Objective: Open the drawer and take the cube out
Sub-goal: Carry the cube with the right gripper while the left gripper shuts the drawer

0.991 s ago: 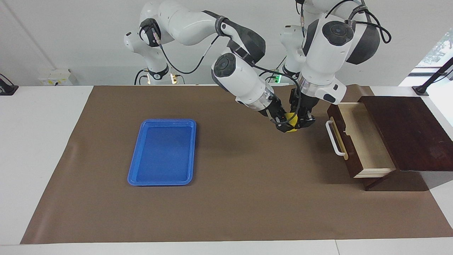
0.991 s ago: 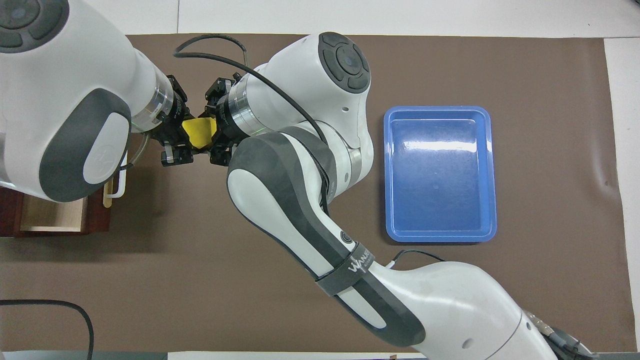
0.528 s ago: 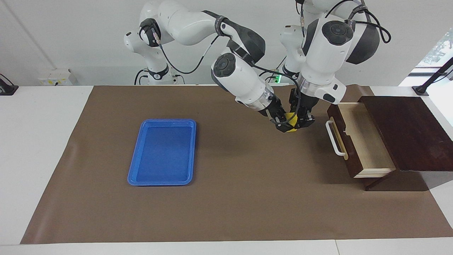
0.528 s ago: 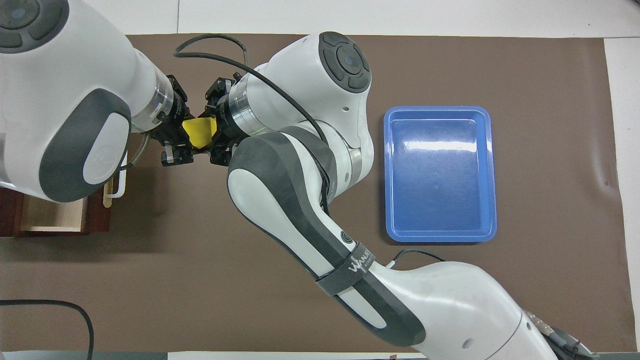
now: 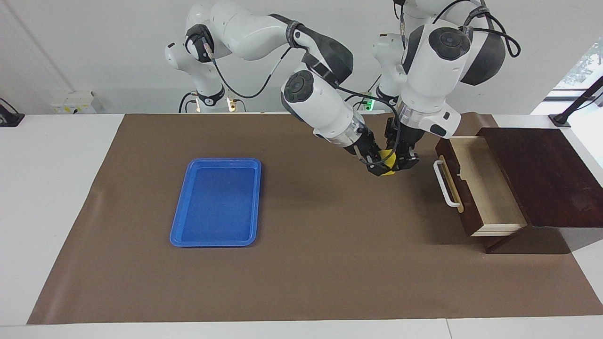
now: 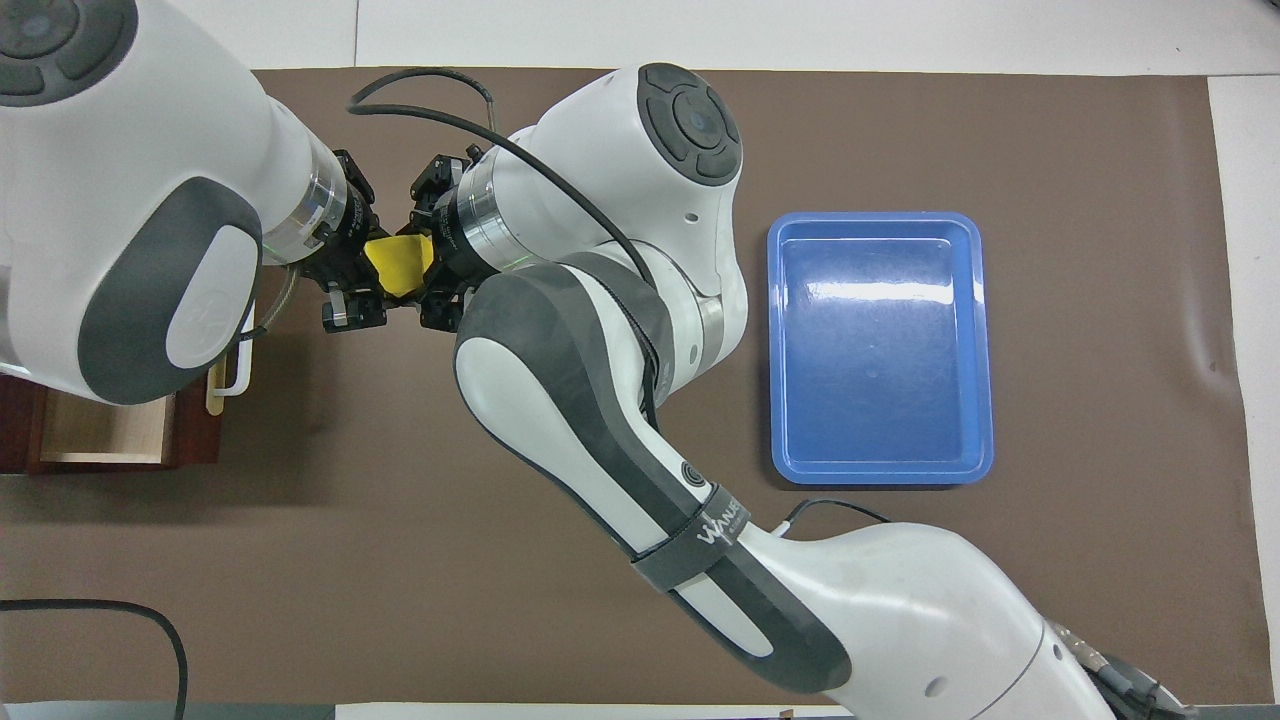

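The drawer (image 5: 476,186) stood pulled out of its dark box (image 5: 541,176), pale inside bare, so the opening was done. The cube (image 5: 387,162) was out, up over the counter (image 5: 330,263) near the drawer front. My left claw (image 5: 404,162) and right claw (image 5: 374,165) were both clamped on it, mid-handover. Left: letting one go, setting it down. My right arm's strap (image 6: 722,522) read "WANUE"-something.

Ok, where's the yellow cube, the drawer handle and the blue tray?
yellow cube (image 6: 397,264): overhead view, its top face, between the two grippers.
drawer handle (image 5: 444,183): facing view, middle of the white bar.
blue tray (image 5: 181,231): facing view, its raised rim near a corner.
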Robot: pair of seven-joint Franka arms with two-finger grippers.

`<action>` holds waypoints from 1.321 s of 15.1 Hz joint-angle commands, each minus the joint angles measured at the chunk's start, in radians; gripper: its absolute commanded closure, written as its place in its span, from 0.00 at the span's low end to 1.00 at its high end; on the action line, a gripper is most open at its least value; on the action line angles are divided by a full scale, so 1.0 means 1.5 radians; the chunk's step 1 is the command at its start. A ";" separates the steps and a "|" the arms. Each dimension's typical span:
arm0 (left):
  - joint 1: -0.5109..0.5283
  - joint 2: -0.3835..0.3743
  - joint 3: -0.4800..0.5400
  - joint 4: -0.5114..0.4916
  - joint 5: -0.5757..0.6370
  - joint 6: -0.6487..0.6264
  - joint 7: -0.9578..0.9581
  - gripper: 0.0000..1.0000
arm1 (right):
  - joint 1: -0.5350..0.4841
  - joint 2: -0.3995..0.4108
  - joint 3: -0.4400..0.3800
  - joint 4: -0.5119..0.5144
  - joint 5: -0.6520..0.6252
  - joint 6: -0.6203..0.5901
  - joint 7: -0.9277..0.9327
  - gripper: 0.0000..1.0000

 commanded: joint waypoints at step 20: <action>0.092 -0.030 0.018 -0.024 0.000 0.014 0.253 0.00 | -0.132 -0.028 0.009 0.013 0.001 -0.090 -0.011 1.00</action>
